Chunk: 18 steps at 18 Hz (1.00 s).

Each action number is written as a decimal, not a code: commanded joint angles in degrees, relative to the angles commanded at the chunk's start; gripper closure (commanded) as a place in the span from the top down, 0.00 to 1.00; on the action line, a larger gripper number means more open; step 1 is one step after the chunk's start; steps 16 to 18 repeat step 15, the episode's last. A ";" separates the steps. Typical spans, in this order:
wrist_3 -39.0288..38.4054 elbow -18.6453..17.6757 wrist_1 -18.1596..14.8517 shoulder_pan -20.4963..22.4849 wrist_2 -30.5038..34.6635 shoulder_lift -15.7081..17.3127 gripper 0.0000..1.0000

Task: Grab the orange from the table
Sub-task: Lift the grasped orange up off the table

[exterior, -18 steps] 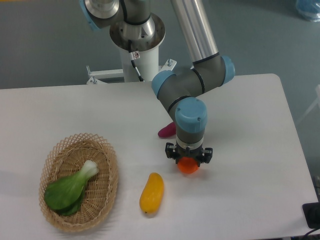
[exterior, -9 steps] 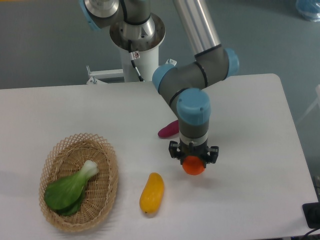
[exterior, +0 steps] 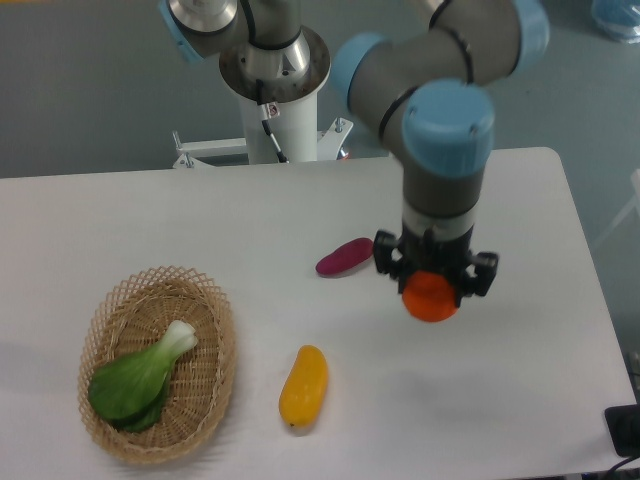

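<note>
The orange (exterior: 431, 297) is a small round bright-orange fruit held between the fingers of my gripper (exterior: 433, 285). The gripper is shut on it and holds it well above the white table (exterior: 520, 220), at the right of the middle. A faint shadow of the arm lies on the tabletop below. The top of the orange is hidden by the gripper body.
A purple oblong vegetable (exterior: 343, 257) lies on the table just left of the gripper. An elongated yellow-orange fruit (exterior: 303, 387) lies near the front. A wicker basket (exterior: 214, 385) at the left holds a green bok choy (exterior: 140, 379). The arm's base (exterior: 273, 80) stands at the back.
The gripper has risen from the tabletop with the orange in it and moved to the right, closer to the camera. The purple vegetable is now uncovered.
</note>
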 joint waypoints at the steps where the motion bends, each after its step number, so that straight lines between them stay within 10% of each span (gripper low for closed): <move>1: 1.14 0.00 -0.18 0.79 -0.18 0.35 0.61; 18: 4.32 -0.35 -1.59 2.99 -0.97 1.94 0.61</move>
